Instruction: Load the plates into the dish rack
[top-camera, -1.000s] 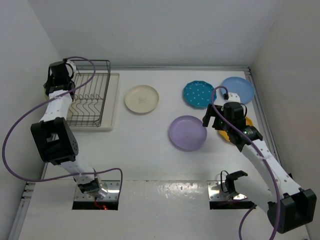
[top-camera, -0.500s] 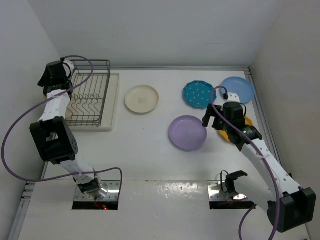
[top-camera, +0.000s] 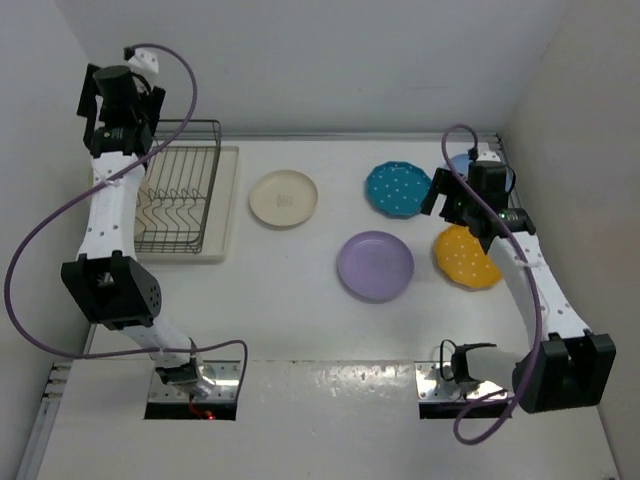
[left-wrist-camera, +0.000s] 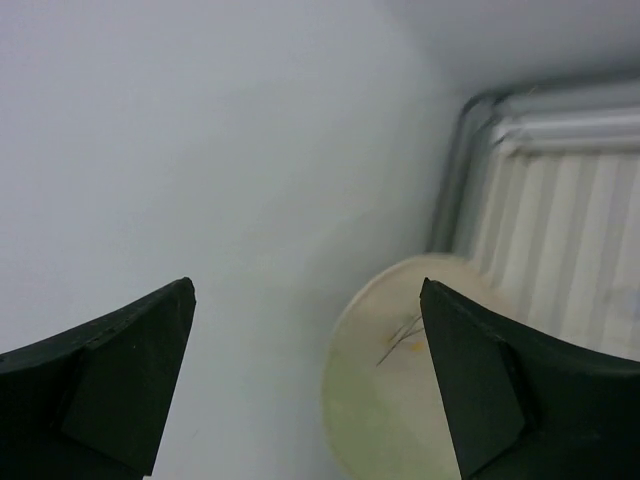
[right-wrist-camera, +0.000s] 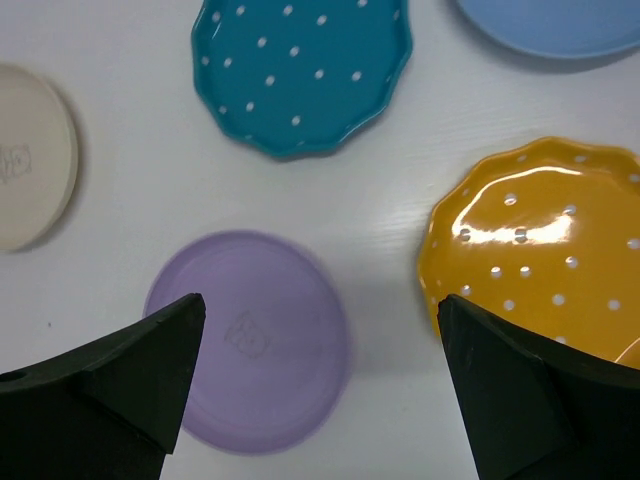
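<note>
White and matte, the surface (top-camera: 300, 330) carries everything. The dark wire dish rack (top-camera: 190, 205) stands at its far left. Five plates lie flat, well apart from the rack: the cream plate (top-camera: 283, 198) is nearest it, then come the lavender plate (right-wrist-camera: 250, 340), the teal dotted plate (right-wrist-camera: 300, 70), the orange-yellow dotted plate (right-wrist-camera: 540, 240) and the light blue plate (right-wrist-camera: 560, 20), which the right arm mostly hides from above. The sprig plate (left-wrist-camera: 400, 400) seems already in the rack, though you cannot tell whether it stands upright.

Treat each plate as stiff, glossy, likely slippery and breakable. Lying flat, each offers you only its rim, so pinch an edge and tip it up. The scalloped rims on the two dotted plates may seat unevenly.

On the right the plates crowd close together and the side wall (top-camera: 570, 150) is near, so choose an edge with free room.

Your right end effector (right-wrist-camera: 318, 305) hangs above them, jaws wide and empty. Your left end effector (left-wrist-camera: 305, 290) is high over the rack's far corner, also spread wide and holding nothing.
</note>
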